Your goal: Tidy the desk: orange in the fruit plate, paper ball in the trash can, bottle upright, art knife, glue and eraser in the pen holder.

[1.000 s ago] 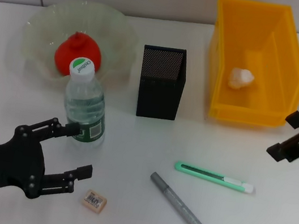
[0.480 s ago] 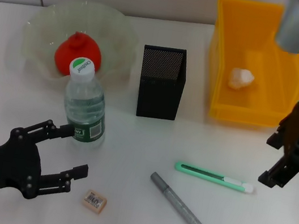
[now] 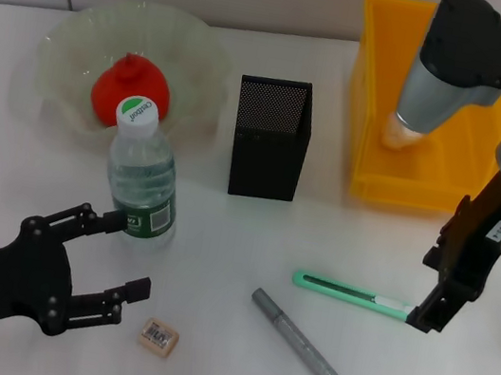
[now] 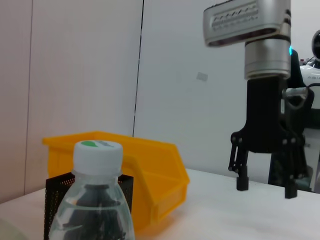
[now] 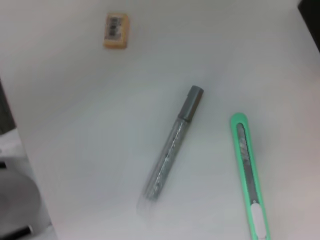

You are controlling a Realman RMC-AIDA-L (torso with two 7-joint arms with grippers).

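The green art knife (image 3: 348,295) lies on the white desk, with the grey glue stick (image 3: 297,340) and the tan eraser (image 3: 158,337) nearer the front. My right gripper (image 3: 432,290) is open and hangs just above the knife's right end. My left gripper (image 3: 134,253) is open at the front left, between the upright bottle (image 3: 141,179) and the eraser. The orange (image 3: 130,90) sits in the glass plate (image 3: 84,34). The black pen holder (image 3: 271,138) stands mid-desk. The right wrist view shows the knife (image 5: 249,175), glue (image 5: 172,150) and eraser (image 5: 116,31).
The yellow bin (image 3: 424,183) stands at the back right; my right arm hides most of the paper ball (image 3: 390,139) in it. The left wrist view shows the bottle (image 4: 97,200), the bin (image 4: 145,160), the pen holder (image 4: 55,192) and the right gripper (image 4: 265,185).
My right arm has swung in from the right edge and come down over the knife's right end. The left gripper has barely moved.
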